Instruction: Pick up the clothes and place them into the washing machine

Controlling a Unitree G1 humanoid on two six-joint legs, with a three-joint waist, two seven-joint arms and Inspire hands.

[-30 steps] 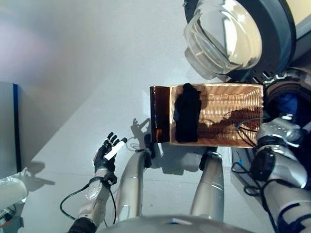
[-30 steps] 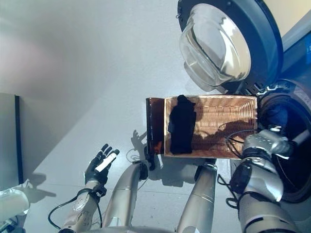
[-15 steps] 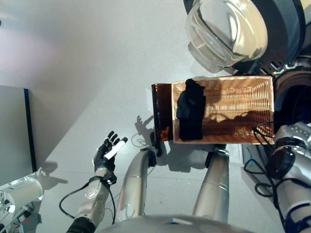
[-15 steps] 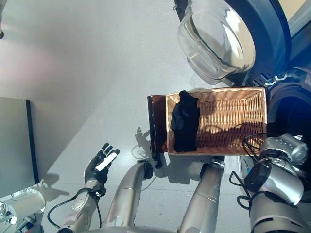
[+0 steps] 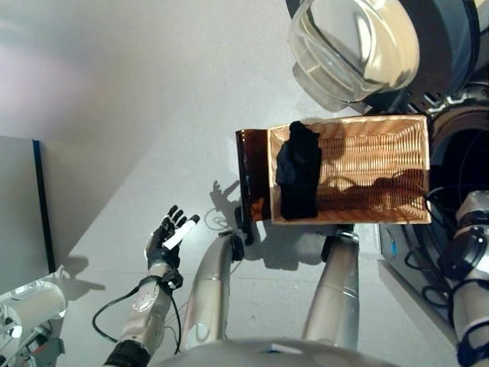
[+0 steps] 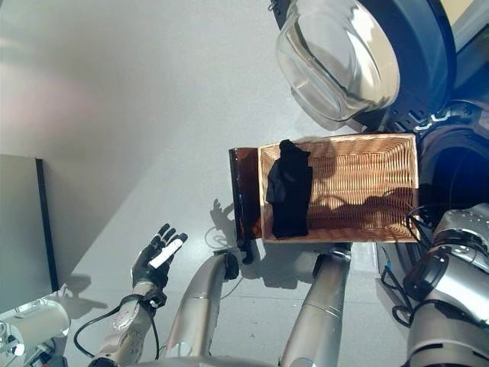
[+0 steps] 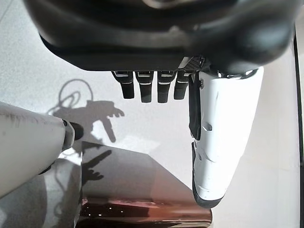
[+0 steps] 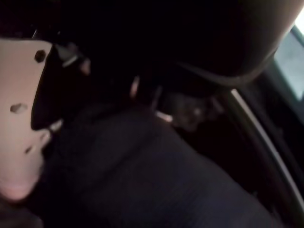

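A black garment (image 5: pixel 298 180) lies across the left end of the shallow wicker basket (image 5: pixel 374 153), which rests on a low dark brown box (image 5: pixel 252 176). The washing machine's round glass door (image 5: pixel 355 46) stands open above the basket, and the dark drum opening (image 5: pixel 458 153) is to its right. My right arm (image 5: pixel 474 252) reaches into the drum. The right wrist view shows my right hand's white thumb cover (image 8: pixel 19 123) against dark cloth (image 8: pixel 142 175) inside the drum. My left hand (image 5: pixel 164 241) is open and empty over the floor at the lower left.
A grey cabinet (image 5: pixel 19 214) with a dark edge stands at the far left. A white rounded object (image 5: pixel 30 302) sits at the bottom left. The box's glossy brown side also shows in the left wrist view (image 7: pixel 137 190).
My right arm has moved right, further into the drum opening. The camera has shifted a little. The left hand, the basket and the black garment have stayed put.
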